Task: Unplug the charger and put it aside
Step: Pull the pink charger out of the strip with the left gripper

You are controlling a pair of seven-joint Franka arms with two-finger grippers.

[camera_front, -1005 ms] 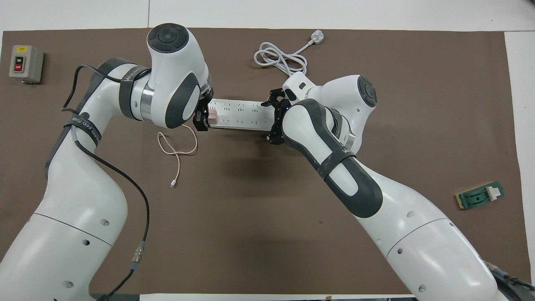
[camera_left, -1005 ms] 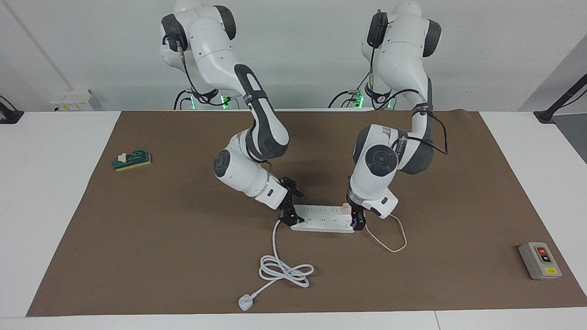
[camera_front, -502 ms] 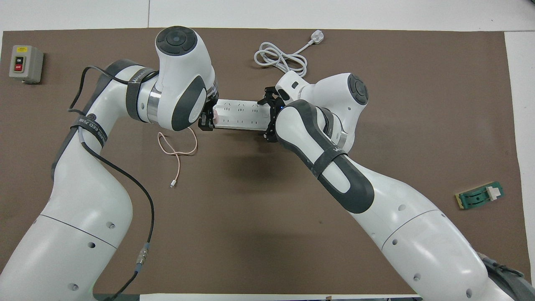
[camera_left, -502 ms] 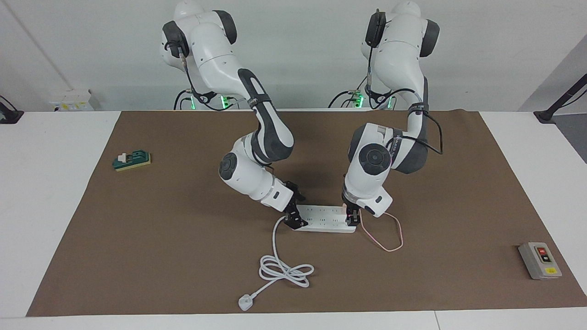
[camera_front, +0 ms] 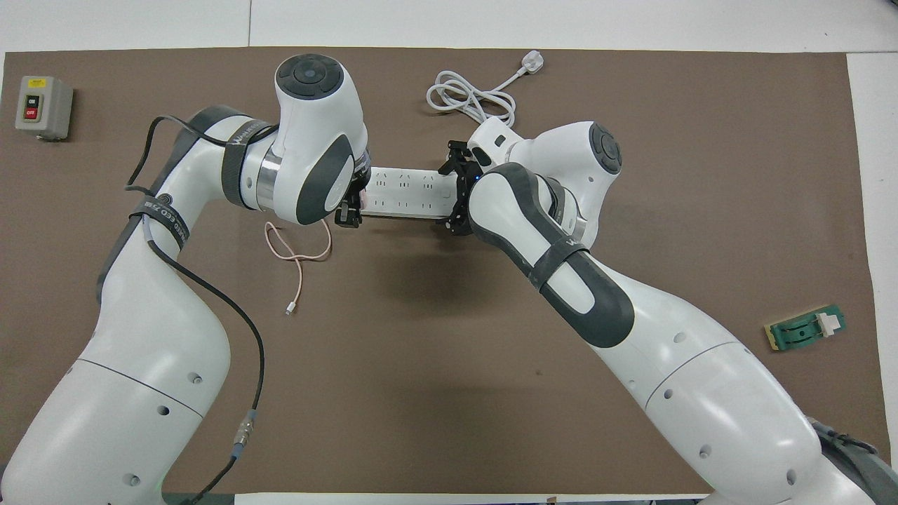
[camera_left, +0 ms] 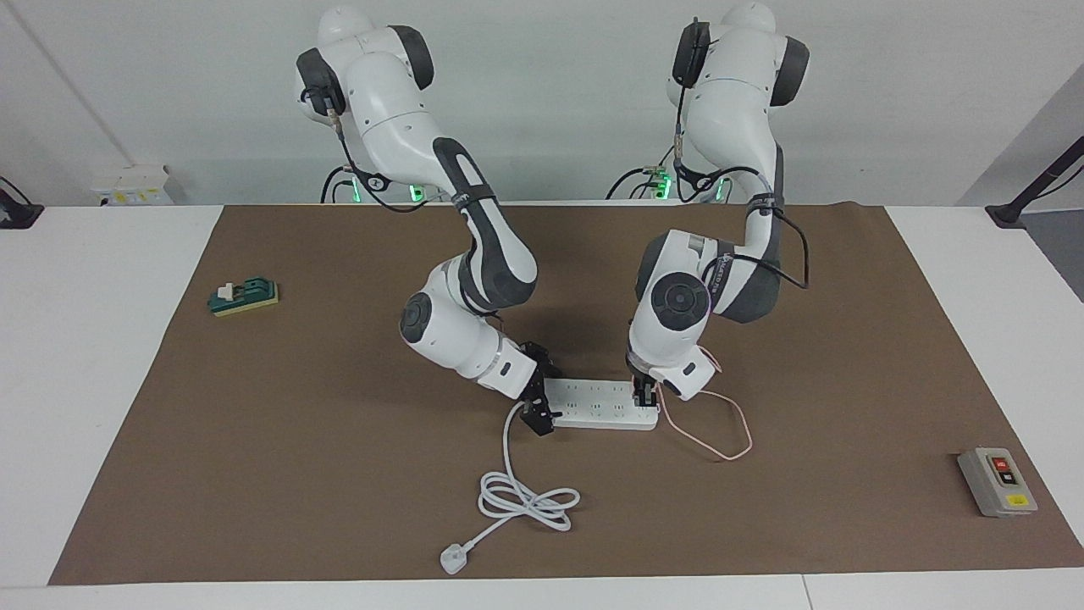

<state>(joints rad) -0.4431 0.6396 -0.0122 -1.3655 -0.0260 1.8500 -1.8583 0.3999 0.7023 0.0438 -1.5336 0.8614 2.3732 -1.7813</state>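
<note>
- The charger (camera_front: 361, 200) is sitting plugged into the power strip (camera_left: 597, 408) at the strip's end toward the left arm; only a sliver of its pink body is showing beside the left end effector's fingers, so which way it is pointing cannot be told.
- The power strip is lying flat on the brown mat (camera_left: 296, 440) in the middle of the counter (camera_left: 93, 381), its long axis running from one arm's end of the counter toward the other's.
- The charger's thin pink cable (camera_front: 298, 249) is trailing off the strip's end and looping on the mat, nearer to the robots than the strip.
- The left end effector (camera_left: 645, 396) is standing at the charger; compared with a second ago it has come down onto it and narrowed, though whether its fingers are gripping yet cannot be told.
- The right end effector (camera_left: 535, 415) is pressing at the strip's other end, where the white cord (camera_left: 521, 500) leaves; its fingers are wide open. It has shifted slightly lower since then.
</note>
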